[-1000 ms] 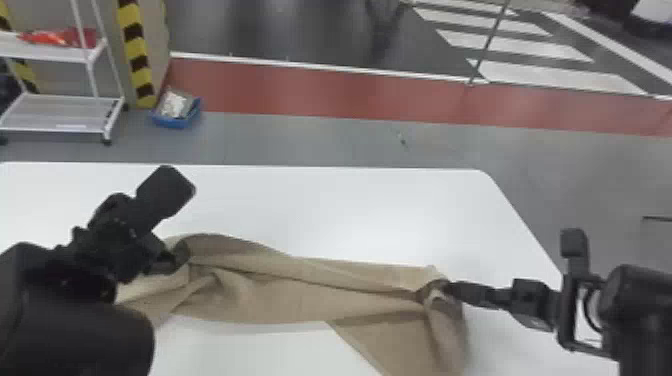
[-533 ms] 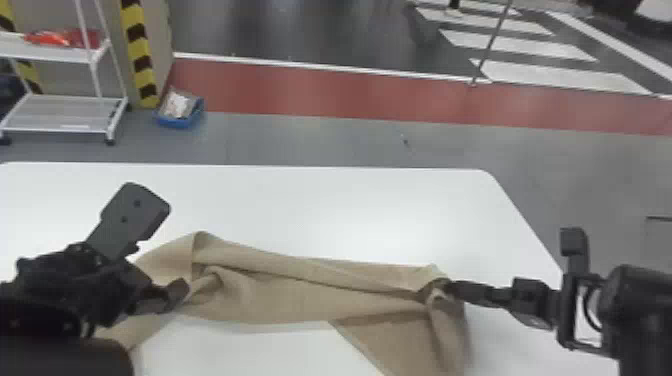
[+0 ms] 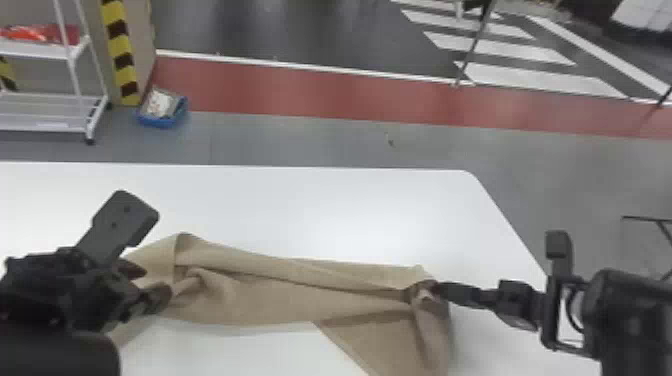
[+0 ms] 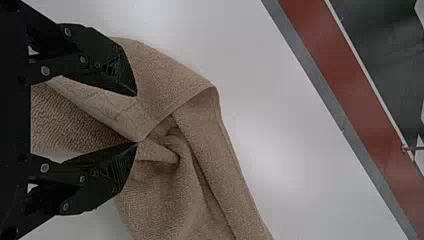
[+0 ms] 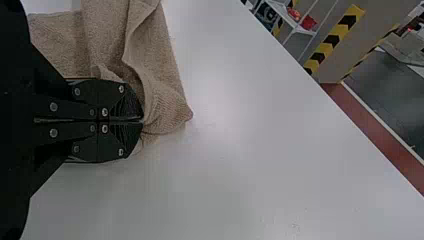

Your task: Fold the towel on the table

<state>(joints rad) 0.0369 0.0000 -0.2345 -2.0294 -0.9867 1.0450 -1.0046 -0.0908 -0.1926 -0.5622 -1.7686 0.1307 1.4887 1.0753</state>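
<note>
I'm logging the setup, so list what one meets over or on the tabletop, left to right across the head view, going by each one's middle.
Left end effector → towel → right end effector.

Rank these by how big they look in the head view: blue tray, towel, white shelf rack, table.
1. Table
2. Towel
3. White shelf rack, cut off by the view's edge
4. Blue tray
</note>
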